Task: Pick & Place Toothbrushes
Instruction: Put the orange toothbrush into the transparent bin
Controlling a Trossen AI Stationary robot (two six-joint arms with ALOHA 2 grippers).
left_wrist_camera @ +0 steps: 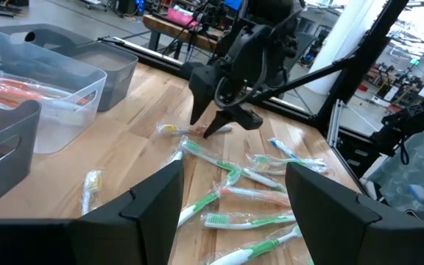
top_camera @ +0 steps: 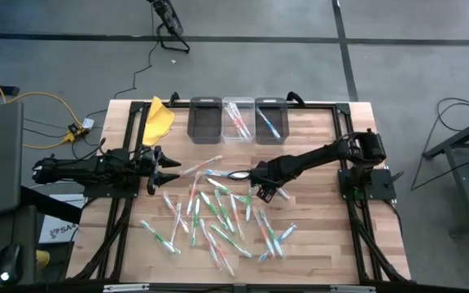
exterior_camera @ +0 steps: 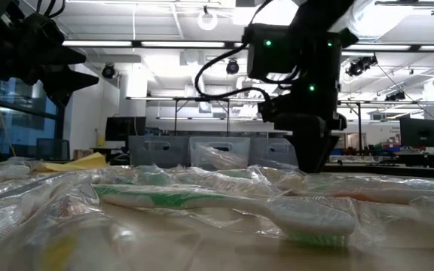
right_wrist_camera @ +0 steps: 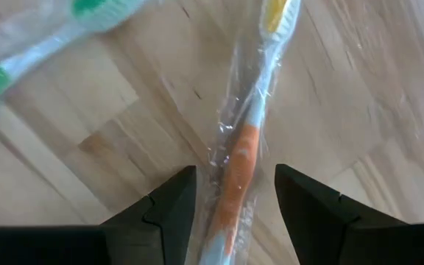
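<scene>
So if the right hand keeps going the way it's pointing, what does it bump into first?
Most likely the wrapped orange-handled toothbrush lying on the table. The right hand points down at it with its open fingers on either side of the handle; how far above it is unclear.

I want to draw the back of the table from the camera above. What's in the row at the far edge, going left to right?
Yellow cloth → dark bin → clear bin holding pink toothbrushes → dark bin holding a blue toothbrush.
</scene>
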